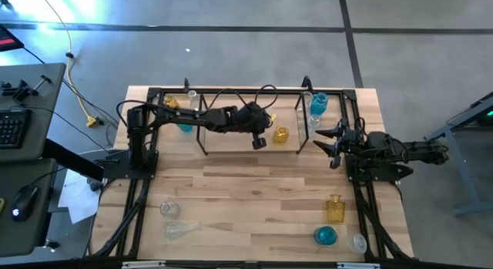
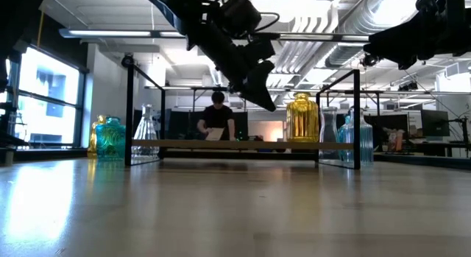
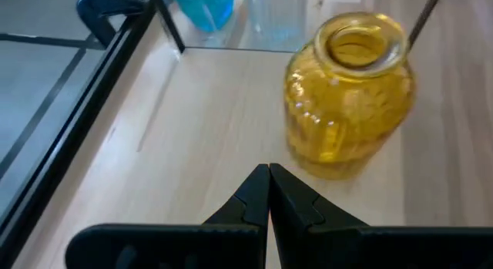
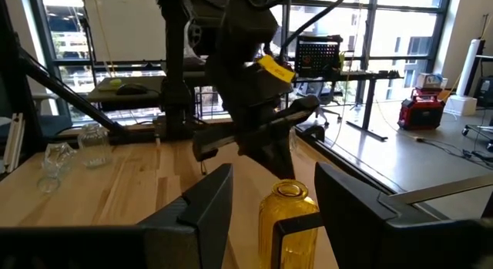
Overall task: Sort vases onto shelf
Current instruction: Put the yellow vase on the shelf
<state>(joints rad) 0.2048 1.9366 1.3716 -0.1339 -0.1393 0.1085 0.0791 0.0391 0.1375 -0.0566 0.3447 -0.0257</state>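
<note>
An amber-yellow vase (image 1: pixel 281 134) (image 3: pixel 347 107) stands upright on its base on the wood floor of the black-rod shelf (image 1: pixel 231 146), near the shelf's right end. My left gripper (image 1: pixel 259 139) (image 3: pixel 269 184) hovers shut just left of it, above the shelf floor, slanting down and touching nothing. In the low view the left gripper (image 2: pixel 257 84) hangs above the shelf board, left of the vase (image 2: pixel 302 117). My right gripper (image 1: pixel 333 143) (image 4: pixel 273 215) waits open at the table's right, beyond the shelf's end.
Blue (image 1: pixel 318 103) and clear vases stand right of the shelf; amber (image 1: pixel 171 103) and blue (image 1: pixel 185 126) ones stand at its left. Near the front edge are two clear vases (image 1: pixel 171 210), an amber bottle (image 1: pixel 334 209), a blue one (image 1: pixel 325 236) and a clear one (image 1: pixel 357 242). A person (image 2: pixel 217 117) sits beyond the table.
</note>
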